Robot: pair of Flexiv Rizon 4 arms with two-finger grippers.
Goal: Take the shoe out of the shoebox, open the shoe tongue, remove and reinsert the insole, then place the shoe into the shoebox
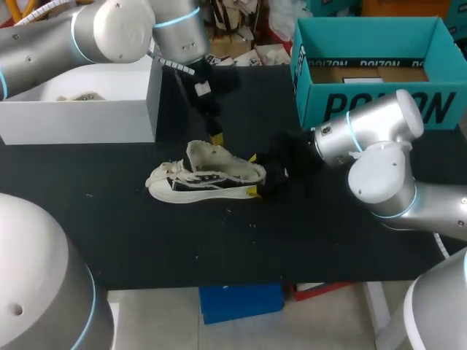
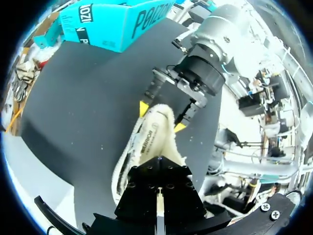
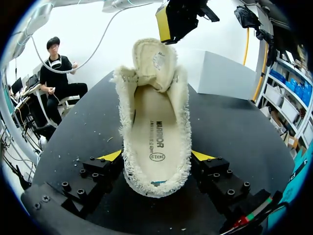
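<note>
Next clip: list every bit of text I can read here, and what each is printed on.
"POIZON": big black letters on the outer wall of the teal cardboard shoebox, clearest in the left wrist view.
"WARRIOR": black print on the cream insole inside the cream frayed-edged canvas shoe.
Oval stamp below that word: too small to read with certainty.
Small print along the shoebox's black inner band: too blurred.
</note>
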